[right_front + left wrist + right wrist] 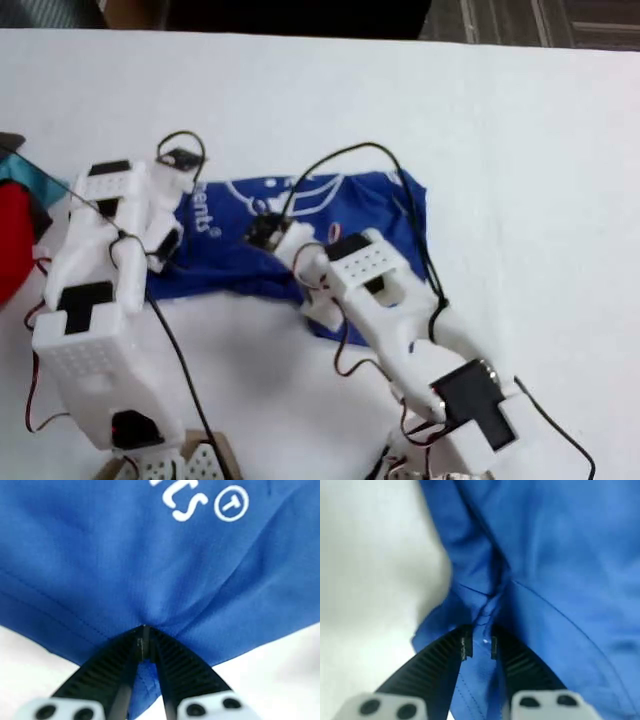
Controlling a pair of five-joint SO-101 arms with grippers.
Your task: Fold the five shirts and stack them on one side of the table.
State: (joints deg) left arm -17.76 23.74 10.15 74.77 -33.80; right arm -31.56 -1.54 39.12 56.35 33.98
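Note:
A blue shirt [300,225] with white print lies partly folded in the middle of the white table [520,140]. My left gripper [166,246] sits at the shirt's left edge. In the left wrist view the left gripper [144,641] is shut on a pinch of the blue shirt [150,555] near its hem. My right gripper [268,232] rests on the front edge of the shirt. In the right wrist view the right gripper [477,645] is shut on a bunched fold of the blue shirt [560,565], with cloth between its fingertips.
Red cloth [12,245] and a teal piece [35,178] lie at the table's left edge beside the left arm. Black cables [400,190] loop over the shirt. Bare table stretches to the right and toward the back.

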